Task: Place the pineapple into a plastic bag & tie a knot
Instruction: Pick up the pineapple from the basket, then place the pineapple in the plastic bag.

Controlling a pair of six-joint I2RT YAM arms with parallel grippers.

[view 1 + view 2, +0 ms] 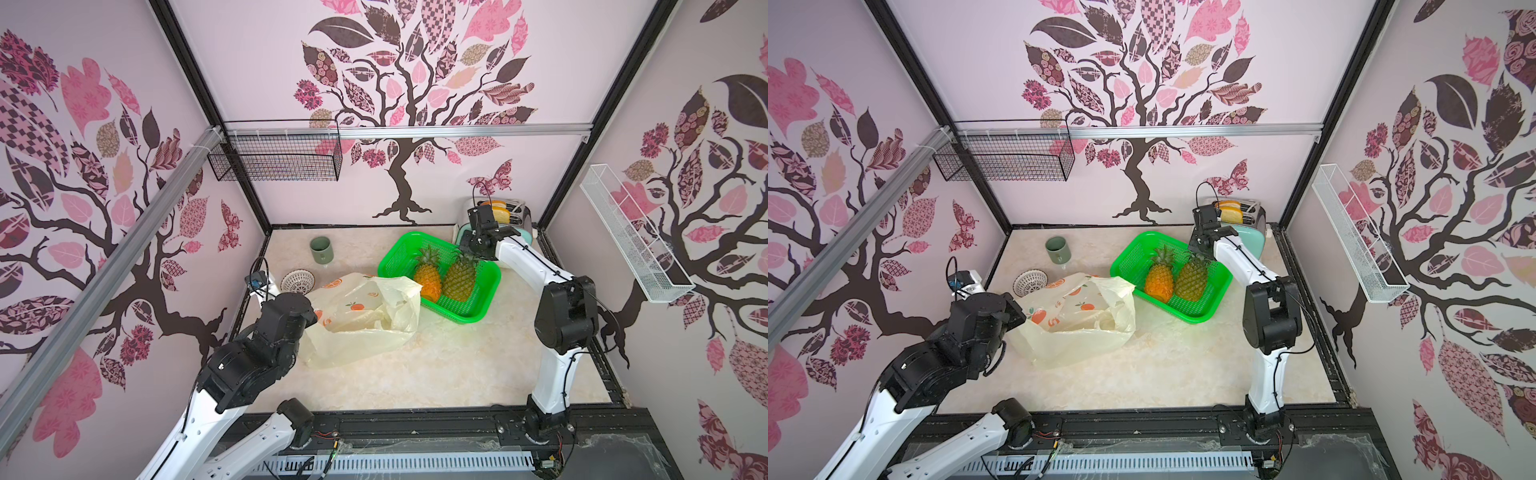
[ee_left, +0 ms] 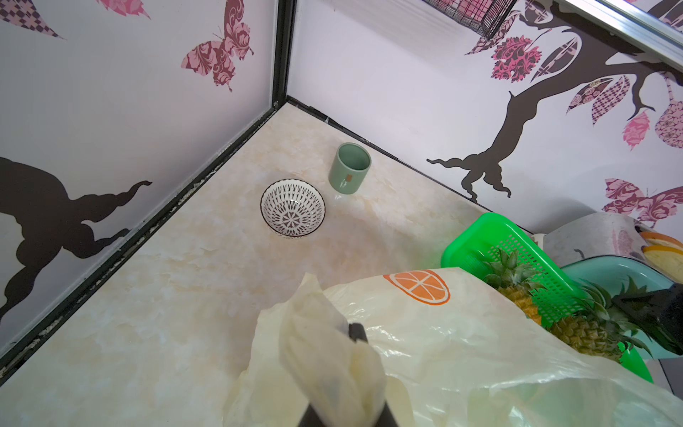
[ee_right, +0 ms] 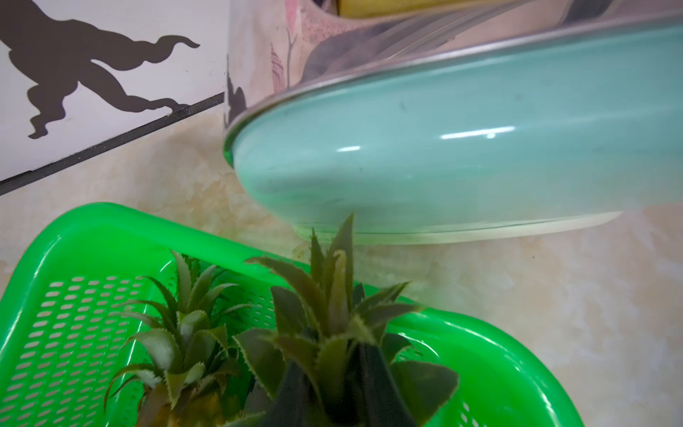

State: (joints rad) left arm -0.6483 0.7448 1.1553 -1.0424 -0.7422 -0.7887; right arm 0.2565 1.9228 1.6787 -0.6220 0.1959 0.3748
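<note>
So far, both top views: neither fruit is bagged. The orange pineapple [image 1: 428, 279] and the greenish pineapple [image 1: 459, 283] lie side by side in the green basket [image 1: 478, 318] at about 1 o'clock on the worktop [image 1: 457, 374], crowns toward 12.
Bag, both top views: the plastic bag [image 1: 365, 320] lies slumped at about 10 o'clock. Its gaping mouth is turned toward the basket and comes up against the basket's 8 o'clock rim. No fruit shows inside, and no knot is made.
Left arm, both top views: it is raised, coming in from 7 o'clock. The left end effector [image 1: 311, 321] sits at the bag's 9 o'clock edge.
Right arm, both top views: it reaches from 5 o'clock out to 1 o'clock with the forearm slanting down. The right end effector [image 1: 471, 249] meets the greenish pineapple's crown, just in front of the toaster [image 1: 519, 216].
Left wrist view: the left end effector [image 2: 347, 373] is clenched on a bunched strap of the bag. The bowl [image 2: 292, 207] and mug [image 2: 350, 168] stand beyond, well apart from the film.
Right wrist view: the dark fingers [image 3: 369, 380] are pinched in on the crown leaves of the greenish pineapple, grasping the leaves only. The fruit rests in the basket.
Left to do, by my judgement: lift the fruit by its crown, carry it toward 10 o'clock, lower it through the bag's mouth, then tie the straps.
</note>
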